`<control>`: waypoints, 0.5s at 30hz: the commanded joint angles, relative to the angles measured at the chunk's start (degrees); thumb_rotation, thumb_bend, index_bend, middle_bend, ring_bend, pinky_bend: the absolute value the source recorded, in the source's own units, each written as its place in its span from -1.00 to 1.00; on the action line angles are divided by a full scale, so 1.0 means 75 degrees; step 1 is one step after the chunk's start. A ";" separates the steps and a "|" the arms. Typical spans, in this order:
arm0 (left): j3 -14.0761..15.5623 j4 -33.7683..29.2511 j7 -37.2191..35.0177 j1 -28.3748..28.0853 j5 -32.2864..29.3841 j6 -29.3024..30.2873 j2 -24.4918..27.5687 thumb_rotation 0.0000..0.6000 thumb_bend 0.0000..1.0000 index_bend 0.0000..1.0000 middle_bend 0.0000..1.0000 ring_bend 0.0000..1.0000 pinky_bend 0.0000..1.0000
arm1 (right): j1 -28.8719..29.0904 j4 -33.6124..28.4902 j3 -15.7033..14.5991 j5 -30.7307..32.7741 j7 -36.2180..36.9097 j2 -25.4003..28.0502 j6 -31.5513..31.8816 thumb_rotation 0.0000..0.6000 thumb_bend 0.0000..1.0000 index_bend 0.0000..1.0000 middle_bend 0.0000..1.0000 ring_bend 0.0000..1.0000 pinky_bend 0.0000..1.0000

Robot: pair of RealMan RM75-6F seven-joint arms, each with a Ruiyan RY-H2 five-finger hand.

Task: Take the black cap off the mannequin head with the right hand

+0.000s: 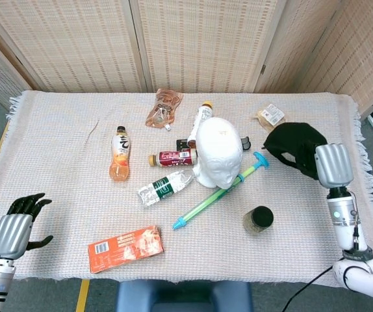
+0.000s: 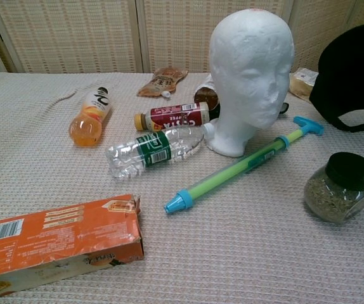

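One step: removal looks done; next I judge a set-down on bare cloth.
Head: white foam mannequin head (image 1: 218, 156) stands bare.
Cap: black fabric cap (image 1: 295, 147), held right of it.
My right hand (image 1: 331, 166): grasping the cap.
My left hand (image 1: 12, 229): released, fingers apart.

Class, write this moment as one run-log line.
right hand: holds black cap | mannequin head: bare, upright | left hand: open, empty
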 commanded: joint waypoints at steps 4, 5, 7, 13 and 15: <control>0.0035 -0.0038 0.0035 0.0008 0.0016 -0.0001 -0.0021 1.00 -0.80 -0.49 -0.64 -0.69 -0.66 | -0.0066 0.0393 -0.0466 -0.0136 0.0109 -0.0242 -0.0393 1.00 0.10 0.67 0.43 0.97 1.00; 0.0041 -0.0045 0.0043 0.0011 0.0018 0.0001 -0.0017 1.00 -0.80 -0.49 -0.64 -0.69 -0.66 | -0.0041 0.0489 -0.0518 -0.0143 0.0094 -0.0318 -0.0470 1.00 0.10 0.65 0.43 0.95 1.00; 0.0049 -0.0063 0.0060 0.0016 0.0013 0.0004 0.0001 1.00 -0.80 -0.49 -0.64 -0.69 -0.66 | 0.0031 0.0668 -0.0626 -0.0082 -0.0037 -0.0459 -0.0743 1.00 0.03 0.54 0.40 0.84 1.00; 0.0051 -0.0078 0.0072 0.0027 -0.0019 0.0012 0.0012 1.00 -0.80 -0.49 -0.65 -0.69 -0.66 | 0.0303 0.0240 -0.0777 0.0717 -0.0943 -0.0323 -0.2044 1.00 -0.97 -0.87 -0.54 -0.49 0.08; 0.0058 -0.0068 0.0071 0.0028 -0.0029 0.0003 0.0003 1.00 -0.80 -0.49 -0.65 -0.69 -0.66 | 0.0345 0.0040 -0.0778 0.0897 -0.1142 -0.0258 -0.2206 1.00 -1.00 -1.00 -0.77 -0.79 -0.27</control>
